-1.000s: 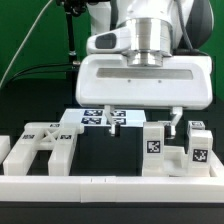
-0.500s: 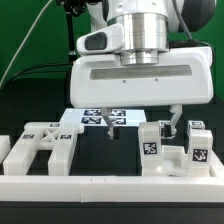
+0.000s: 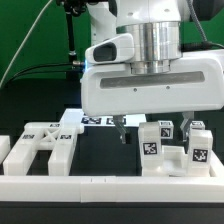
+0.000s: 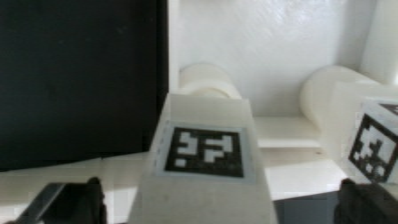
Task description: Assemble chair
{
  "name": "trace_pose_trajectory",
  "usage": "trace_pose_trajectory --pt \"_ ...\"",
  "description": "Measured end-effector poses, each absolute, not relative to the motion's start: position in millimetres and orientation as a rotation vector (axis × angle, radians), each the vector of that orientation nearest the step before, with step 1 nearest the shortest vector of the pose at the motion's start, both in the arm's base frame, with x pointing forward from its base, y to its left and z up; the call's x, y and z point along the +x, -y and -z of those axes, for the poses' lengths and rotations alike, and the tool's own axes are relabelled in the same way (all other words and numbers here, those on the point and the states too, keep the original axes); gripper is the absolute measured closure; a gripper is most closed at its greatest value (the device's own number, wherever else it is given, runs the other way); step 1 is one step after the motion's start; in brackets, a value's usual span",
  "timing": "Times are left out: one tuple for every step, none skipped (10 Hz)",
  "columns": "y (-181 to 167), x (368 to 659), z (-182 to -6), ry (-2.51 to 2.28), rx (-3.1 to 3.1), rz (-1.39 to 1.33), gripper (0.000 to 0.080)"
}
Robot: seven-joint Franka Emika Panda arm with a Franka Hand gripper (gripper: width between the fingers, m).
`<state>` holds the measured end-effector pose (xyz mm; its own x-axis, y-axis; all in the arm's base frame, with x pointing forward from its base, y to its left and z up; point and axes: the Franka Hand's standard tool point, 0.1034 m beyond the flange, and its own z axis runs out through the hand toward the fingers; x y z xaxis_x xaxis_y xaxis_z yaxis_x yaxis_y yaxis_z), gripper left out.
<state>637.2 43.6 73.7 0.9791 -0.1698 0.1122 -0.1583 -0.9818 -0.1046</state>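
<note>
The chair parts are matte white with black-and-white tags. The slotted frame (image 3: 45, 146) lies at the exterior view's left. Two small tagged blocks (image 3: 154, 146) (image 3: 197, 146) stand at the right. My gripper (image 3: 153, 128) hangs over the nearer block, its dark fingers (image 3: 122, 131) spread wide. In the wrist view the tagged block (image 4: 206, 150) stands between my fingers (image 4: 71, 205), with my gripper (image 4: 222, 208) open and gaps on both sides. A second tagged part (image 4: 375, 142) is beside it, and rounded white parts (image 4: 208, 82) lie beyond.
The marker board (image 3: 92, 120) lies flat behind the parts, partly hidden by my gripper. A long white border bar (image 3: 100, 186) runs along the front, with another border block (image 3: 5, 148) at the exterior view's far left. The table is black, with a green backdrop.
My gripper has moved slightly toward the exterior view's right and still sits over the nearer tagged block. The nearer tagged block has shifted slightly left; the other parts have not moved.
</note>
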Motion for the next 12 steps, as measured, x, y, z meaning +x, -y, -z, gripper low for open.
trace_pose_trajectory --pt "-44.7 637.1 -73.6 -0.414 -3.0 0.175 0.0244" --pt "-44.8 637.1 -73.6 -0.488 -2.986 0.171 0.0244" --pt "-45.6 637.1 -73.6 -0.605 -2.956 0.163 0.0413" --pt "-46.4 637.0 -73.6 -0.699 -2.927 0.155 0.0513" --pt "-46.6 637.0 -73.5 -0.748 -2.912 0.152 0.0513" --pt "-48.6 637.2 -72.8 -0.907 -2.857 0.148 0.0513" --pt "-47.8 638.3 -72.6 -1.078 -2.79 0.177 0.0513" --pt "-46.3 638.8 -72.6 -1.262 -2.689 0.167 0.0513" --pt "-43.9 638.8 -72.4 -1.478 -2.544 0.134 0.0513" --pt "-42.3 639.0 -72.5 -1.674 -2.381 0.095 0.0513" --pt "-43.3 639.9 -72.5 -1.833 -2.238 0.064 0.0513" --pt "-45.7 640.9 -72.2 -1.935 -2.134 0.045 0.0512"
